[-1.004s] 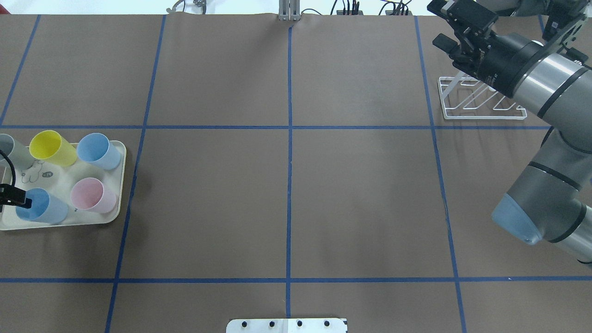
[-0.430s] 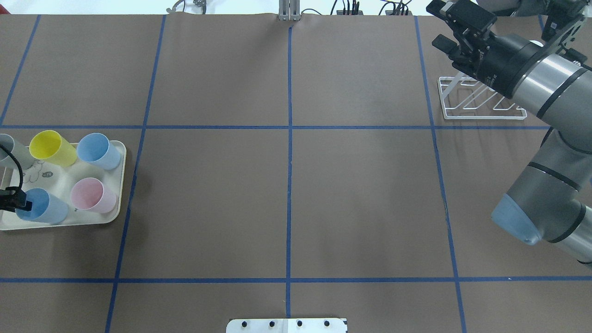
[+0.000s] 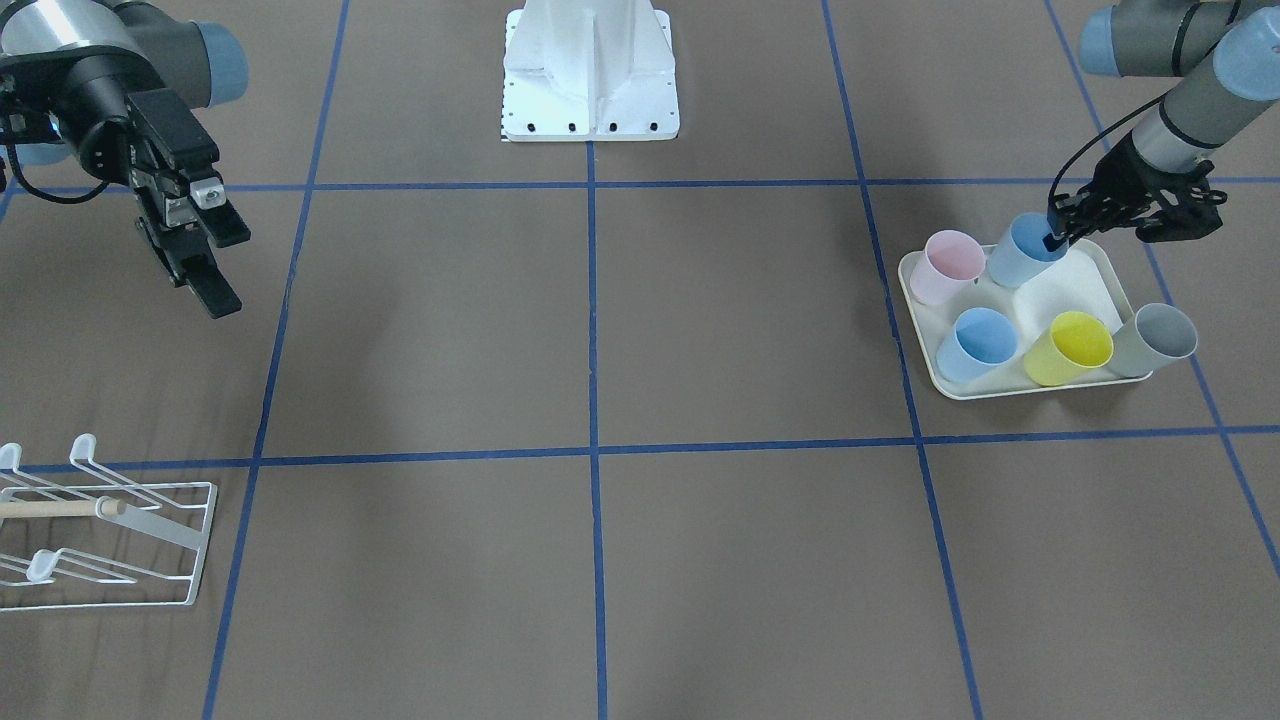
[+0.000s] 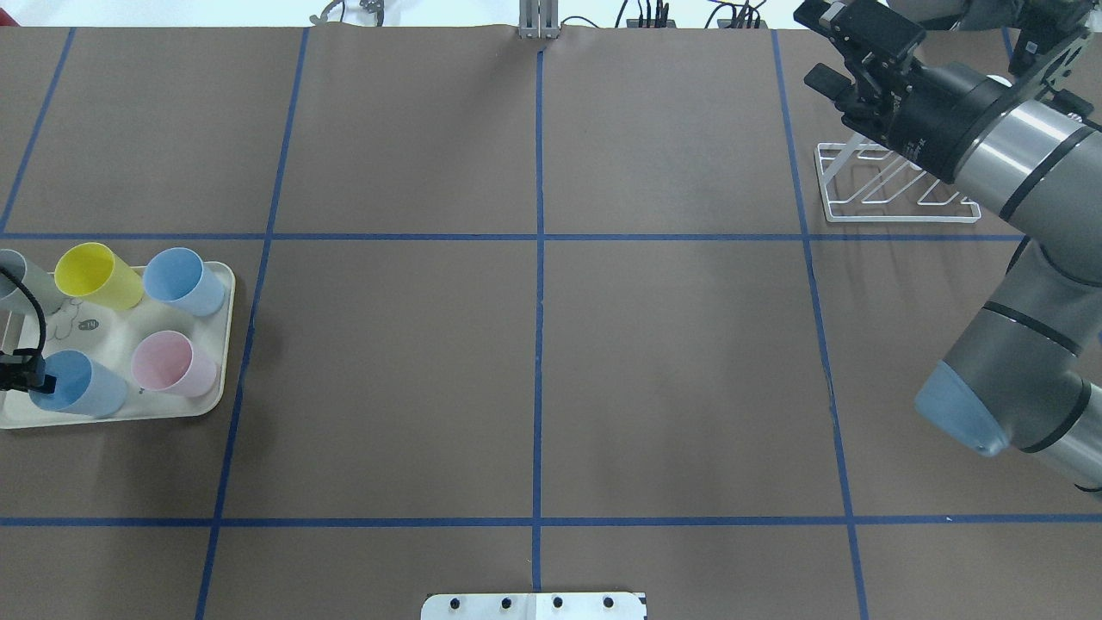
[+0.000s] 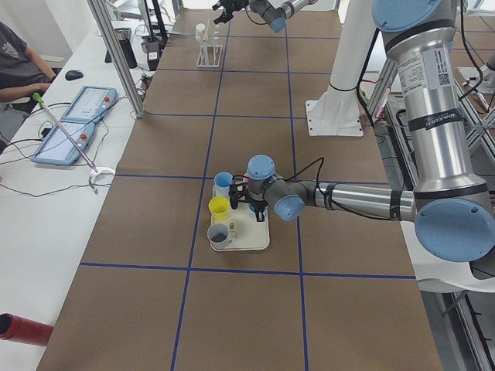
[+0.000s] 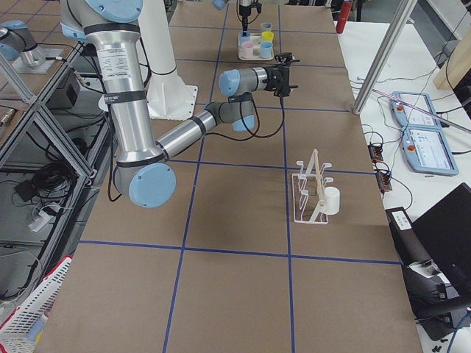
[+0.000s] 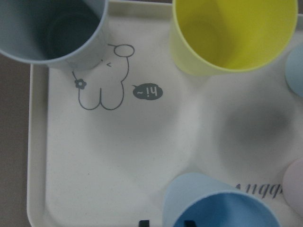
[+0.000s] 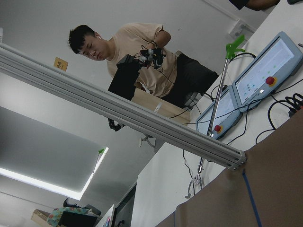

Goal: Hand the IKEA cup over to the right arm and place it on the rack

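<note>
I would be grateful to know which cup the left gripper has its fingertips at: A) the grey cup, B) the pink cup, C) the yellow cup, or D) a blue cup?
D: in the front-facing view the left gripper sits right at the rim of a blue cup, the one in the row of the tray nearest the robot.

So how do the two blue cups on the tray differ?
The blue cup beside the pink cup has the left hand at its rim; the blue cup beside the yellow cup stands free. The first is in the tray's row nearer the robot's base, the second in the farther row. Both stand mouth up and look empty.
</note>
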Action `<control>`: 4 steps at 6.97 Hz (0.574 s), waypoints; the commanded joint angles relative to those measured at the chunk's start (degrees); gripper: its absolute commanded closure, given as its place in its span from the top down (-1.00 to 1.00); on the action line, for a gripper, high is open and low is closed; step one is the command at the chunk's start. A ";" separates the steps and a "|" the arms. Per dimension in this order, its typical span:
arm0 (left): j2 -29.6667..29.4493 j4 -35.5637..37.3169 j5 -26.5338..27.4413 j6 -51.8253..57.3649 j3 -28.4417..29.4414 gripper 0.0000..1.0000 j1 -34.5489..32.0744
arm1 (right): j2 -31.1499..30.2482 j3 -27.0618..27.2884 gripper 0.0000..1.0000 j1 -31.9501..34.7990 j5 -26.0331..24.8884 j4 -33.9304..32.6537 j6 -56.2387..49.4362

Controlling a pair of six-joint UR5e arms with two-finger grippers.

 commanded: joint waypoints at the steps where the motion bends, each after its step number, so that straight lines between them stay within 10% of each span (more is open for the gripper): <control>1: 2.98 0.00 -0.43 0.40 -4.25 -1.00 -0.92 | 0.00 0.17 1.00 0.00 -0.01 0.00 0.04; 4: 8.02 1.06 -1.14 0.67 -11.05 -1.00 -11.00 | 0.09 -0.18 1.00 -0.09 -0.01 0.00 0.13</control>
